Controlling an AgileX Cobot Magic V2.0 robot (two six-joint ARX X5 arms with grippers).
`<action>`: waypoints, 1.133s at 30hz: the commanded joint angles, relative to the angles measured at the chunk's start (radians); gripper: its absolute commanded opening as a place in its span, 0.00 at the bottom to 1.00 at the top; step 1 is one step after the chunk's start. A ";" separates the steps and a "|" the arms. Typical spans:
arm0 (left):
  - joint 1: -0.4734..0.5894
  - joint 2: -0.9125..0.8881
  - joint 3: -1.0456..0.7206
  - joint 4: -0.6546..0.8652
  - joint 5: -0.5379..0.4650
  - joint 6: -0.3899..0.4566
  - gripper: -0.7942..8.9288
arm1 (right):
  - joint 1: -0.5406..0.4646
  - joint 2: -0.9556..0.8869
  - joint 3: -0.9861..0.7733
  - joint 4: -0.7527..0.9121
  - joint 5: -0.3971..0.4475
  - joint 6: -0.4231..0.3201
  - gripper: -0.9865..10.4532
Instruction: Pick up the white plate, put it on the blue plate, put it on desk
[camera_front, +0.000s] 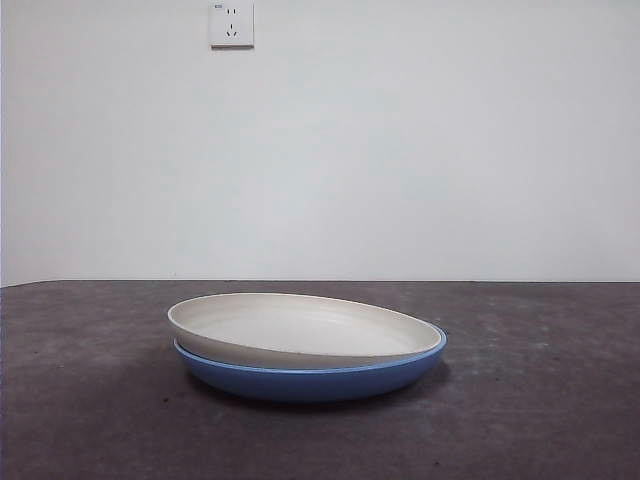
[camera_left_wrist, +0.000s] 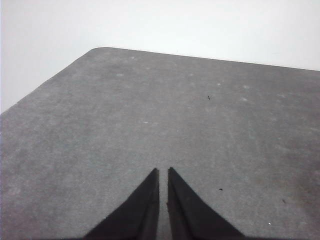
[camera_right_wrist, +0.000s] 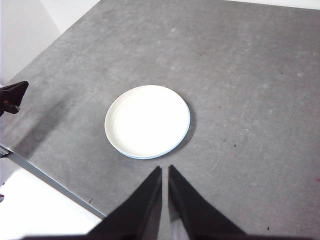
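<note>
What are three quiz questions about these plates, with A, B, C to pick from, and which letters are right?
1. Where is the white plate?
A. Inside the blue plate
B. Beside the blue plate
C. Under the blue plate

2. How many plates are on the desk?
A. One
B. Two
C. Three

3. How do the jaws of the right gripper stand?
A. Wide open
B. Clamped on a plate
C. Nearly together, holding nothing

Answers:
1. A, because the front view shows the white plate nested in the blue one, sitting a little tilted.
2. B, because the front view shows one white and one blue plate, stacked.
3. C, because the right wrist view shows only a thin gap between the jaws, with the plates lying apart from them on the desk. The left gripper looks the same, over bare desk.
</note>
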 joint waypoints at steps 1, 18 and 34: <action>0.003 0.000 -0.021 -0.006 -0.005 0.011 0.11 | 0.005 0.005 0.018 0.010 0.003 -0.008 0.10; 0.003 0.000 -0.020 -0.006 -0.006 0.012 0.11 | 0.005 0.005 0.018 0.011 0.003 -0.008 0.10; 0.003 0.000 -0.020 -0.006 -0.006 0.012 0.11 | -0.341 -0.251 -0.798 0.913 -0.010 -0.042 0.10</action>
